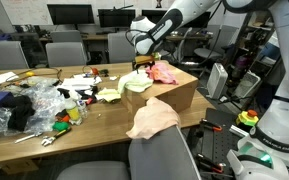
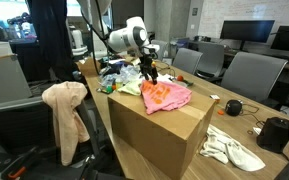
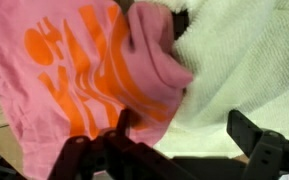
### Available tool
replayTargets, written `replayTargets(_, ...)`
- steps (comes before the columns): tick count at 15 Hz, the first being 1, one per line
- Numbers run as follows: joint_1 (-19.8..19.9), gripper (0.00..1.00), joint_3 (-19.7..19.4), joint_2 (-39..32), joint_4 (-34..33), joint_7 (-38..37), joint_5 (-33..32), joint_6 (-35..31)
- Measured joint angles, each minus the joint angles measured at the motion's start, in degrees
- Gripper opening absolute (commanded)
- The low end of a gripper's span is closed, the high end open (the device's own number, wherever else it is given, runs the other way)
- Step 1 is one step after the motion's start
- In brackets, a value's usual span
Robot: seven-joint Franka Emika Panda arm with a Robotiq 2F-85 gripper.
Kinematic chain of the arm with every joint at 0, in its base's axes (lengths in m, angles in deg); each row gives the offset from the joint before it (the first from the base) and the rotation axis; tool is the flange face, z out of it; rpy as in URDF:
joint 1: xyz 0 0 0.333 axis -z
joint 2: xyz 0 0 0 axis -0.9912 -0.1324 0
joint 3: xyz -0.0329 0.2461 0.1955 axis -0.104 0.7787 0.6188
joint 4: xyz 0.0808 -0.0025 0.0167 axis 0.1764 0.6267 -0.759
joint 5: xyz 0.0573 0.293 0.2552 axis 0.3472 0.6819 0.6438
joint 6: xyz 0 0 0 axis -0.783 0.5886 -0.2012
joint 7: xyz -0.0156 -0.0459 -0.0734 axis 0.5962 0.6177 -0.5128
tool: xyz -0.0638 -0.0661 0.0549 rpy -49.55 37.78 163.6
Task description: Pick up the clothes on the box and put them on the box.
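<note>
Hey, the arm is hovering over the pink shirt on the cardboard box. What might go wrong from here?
1. The pink shirt lies right against the pale green cloth, so the open gripper may pinch both at once.
2. In an exterior view the shirt reaches the front edge of the box. A shallow grasp on a loose fold could slip and drag it off the side.

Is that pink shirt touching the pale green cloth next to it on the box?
Touching. In the wrist view the pink shirt lies bunched against the green cloth, and its edge overlaps the cloth with no gap between them.
</note>
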Motion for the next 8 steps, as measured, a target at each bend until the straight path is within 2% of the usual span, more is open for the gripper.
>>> replayTargets(5, -0.1, 1.00, -1.2, -2.0, -1.6, 0.2, 1.4, 0.9)
replayTargets(8, -0.6, 1.00, -2.0, -2.6, -2.7, 0.1, 1.4, 3.8)
